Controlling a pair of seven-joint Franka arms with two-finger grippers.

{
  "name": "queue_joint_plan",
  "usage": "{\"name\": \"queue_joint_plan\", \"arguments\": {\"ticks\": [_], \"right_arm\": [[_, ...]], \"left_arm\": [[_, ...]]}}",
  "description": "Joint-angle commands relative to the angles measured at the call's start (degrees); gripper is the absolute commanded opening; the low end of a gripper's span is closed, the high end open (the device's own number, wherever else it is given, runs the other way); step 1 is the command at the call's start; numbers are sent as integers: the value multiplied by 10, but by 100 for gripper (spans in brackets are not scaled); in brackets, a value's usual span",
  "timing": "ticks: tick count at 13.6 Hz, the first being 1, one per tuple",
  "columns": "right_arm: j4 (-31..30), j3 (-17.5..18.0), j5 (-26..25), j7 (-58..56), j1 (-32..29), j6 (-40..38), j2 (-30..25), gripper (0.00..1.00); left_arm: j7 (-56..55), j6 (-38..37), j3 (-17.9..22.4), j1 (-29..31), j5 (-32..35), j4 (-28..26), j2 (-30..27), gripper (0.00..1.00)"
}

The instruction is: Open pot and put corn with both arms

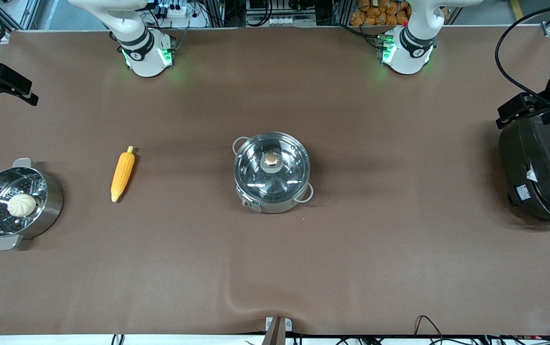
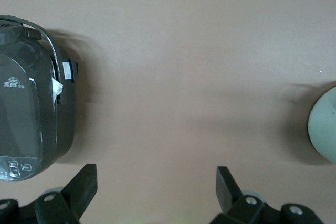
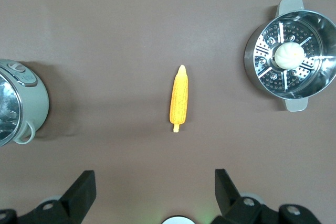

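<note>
The corn (image 1: 123, 174) lies toward the right arm's end of the table, beside the lidded pot (image 1: 272, 171), its length running toward the bases. The right gripper (image 3: 155, 192) hangs open above it, the likelier picker; the left gripper (image 2: 156, 190), open too, hangs by the rice cooker (image 1: 541, 172).

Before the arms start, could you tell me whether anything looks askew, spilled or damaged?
Nothing stands out: the lid sits squarely on the pot, and the corn lies intact on the table.
</note>
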Motion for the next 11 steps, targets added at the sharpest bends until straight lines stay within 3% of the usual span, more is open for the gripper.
{"name": "queue_joint_plan", "arguments": {"ticks": [1,7,11], "right_arm": [[13,1,7,8,1,-5,7,100],[13,1,7,8,2,9,13,100],[-16,2,7,8,12,41,18,100]], "left_arm": [[0,-12,1,2,-18,16,6,100],[14,-12,5,8,-16,27,19,100],[-29,-12,-13,-34,-17,30,25,100]]}}
